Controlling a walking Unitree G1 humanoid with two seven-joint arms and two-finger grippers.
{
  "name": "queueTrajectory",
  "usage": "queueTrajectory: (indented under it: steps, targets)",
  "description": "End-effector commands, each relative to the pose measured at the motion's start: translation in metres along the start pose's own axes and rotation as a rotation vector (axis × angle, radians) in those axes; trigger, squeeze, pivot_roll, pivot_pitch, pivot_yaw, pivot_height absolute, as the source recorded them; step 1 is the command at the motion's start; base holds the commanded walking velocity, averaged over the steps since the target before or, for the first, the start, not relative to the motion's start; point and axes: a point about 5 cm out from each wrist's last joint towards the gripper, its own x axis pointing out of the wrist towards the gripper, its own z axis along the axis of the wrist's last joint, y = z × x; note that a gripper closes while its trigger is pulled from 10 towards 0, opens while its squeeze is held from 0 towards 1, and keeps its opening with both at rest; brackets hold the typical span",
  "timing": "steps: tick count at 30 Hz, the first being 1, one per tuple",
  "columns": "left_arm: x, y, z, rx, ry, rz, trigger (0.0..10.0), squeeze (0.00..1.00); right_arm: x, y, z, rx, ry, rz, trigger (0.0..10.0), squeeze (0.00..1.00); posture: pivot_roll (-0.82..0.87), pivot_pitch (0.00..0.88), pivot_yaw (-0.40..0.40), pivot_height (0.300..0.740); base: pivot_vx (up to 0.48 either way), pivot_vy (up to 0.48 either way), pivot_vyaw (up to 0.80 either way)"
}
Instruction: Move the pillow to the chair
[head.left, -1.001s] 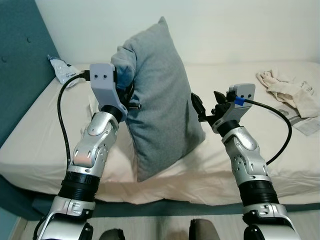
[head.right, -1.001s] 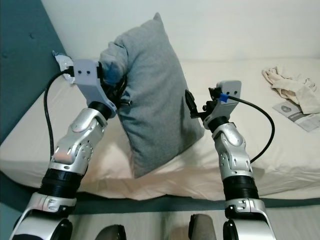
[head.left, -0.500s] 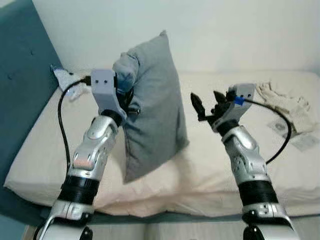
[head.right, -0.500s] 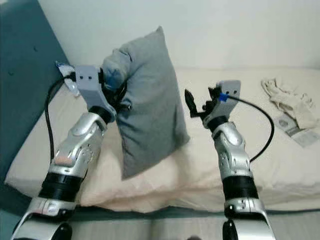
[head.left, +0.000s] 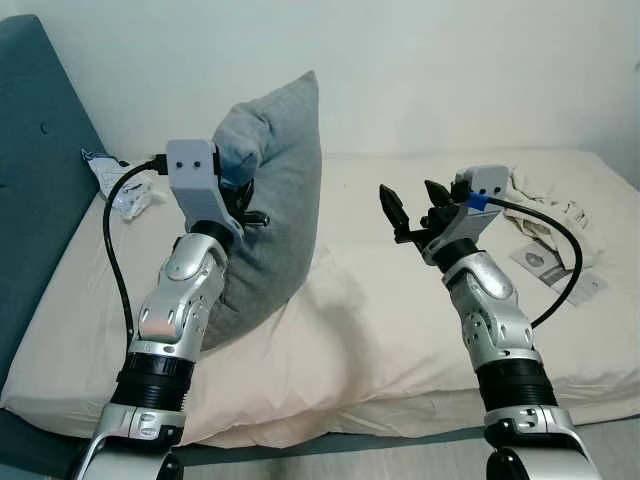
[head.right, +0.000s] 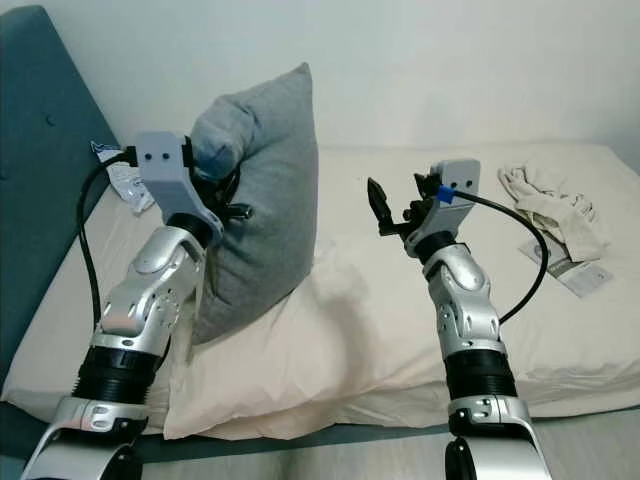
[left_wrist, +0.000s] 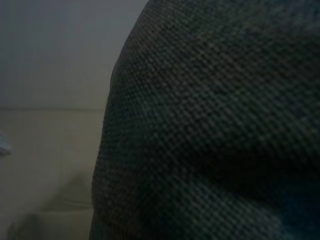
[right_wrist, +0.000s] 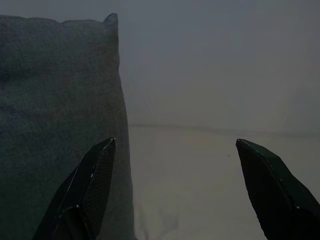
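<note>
Taking the bed (head.left: 400, 330) as my landmark: at its far left end stands the teal headboard (head.left: 30, 180), and just beside that, on the cream sheet, lies a crumpled plastic packet (head.left: 115, 185).

Next along comes my left gripper (head.left: 245, 205), raised above the headboard end of the bed and pressed into the upper corner of the grey pillow (head.left: 275, 210). The cloth bunches around my fingers there, so I take them to be clamped on that corner, though the fingertips themselves are buried in the fabric. My left wrist camera sees the coarse grey weave of the pillow (left_wrist: 210, 130) close up, with the pale sheet and wall past its edge.

The pillow is held upright over the bed, its top corner pointing up against the white wall (head.left: 450, 70) and its lower part hanging clear above the mattress beside my left forearm.

Toward the middle of the bed my right gripper (head.left: 410, 208) hovers above the sheet, apart from the pillow and touching nothing. Its two black fingers (right_wrist: 85, 190) are spread wide apart, and between them my right wrist camera looks at bare sheet, with the pillow's edge beside one finger.

At the bed's far right end lies a crumpled cream cloth (head.left: 545, 205), and just beside it a printed paper sheet (head.left: 555, 268) flat on the mattress.
</note>
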Motion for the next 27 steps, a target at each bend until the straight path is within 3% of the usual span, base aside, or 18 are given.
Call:
queueTrajectory:
  steps: [1,19,22,27]
  targets:
    - [-0.002,0.003,0.012,0.008,-0.072,0.013,10.0,0.00,0.001,0.003,-0.002,-0.014,0.004,0.016,10.0,0.00,0.01,0.056,0.004,0.740,0.000,0.000,0.00]
    - [-0.012,0.006,0.003,0.030,-0.050,0.026,10.0,0.00,-0.005,0.015,-0.021,-0.019,0.071,0.020,10.0,0.00,0.01,0.036,-0.004,0.740,0.000,0.000,0.00]
    - [-0.011,0.009,0.010,-0.015,-0.071,0.018,10.0,0.00,-0.005,0.017,-0.020,-0.008,0.051,0.027,10.0,0.00,0.01,0.034,-0.006,0.740,0.000,0.000,0.00]
    - [-0.009,0.015,0.015,-0.008,-0.084,0.026,10.0,0.00,-0.004,0.015,-0.017,-0.008,0.045,0.021,10.0,0.00,0.01,0.037,-0.006,0.740,0.000,0.000,0.00]
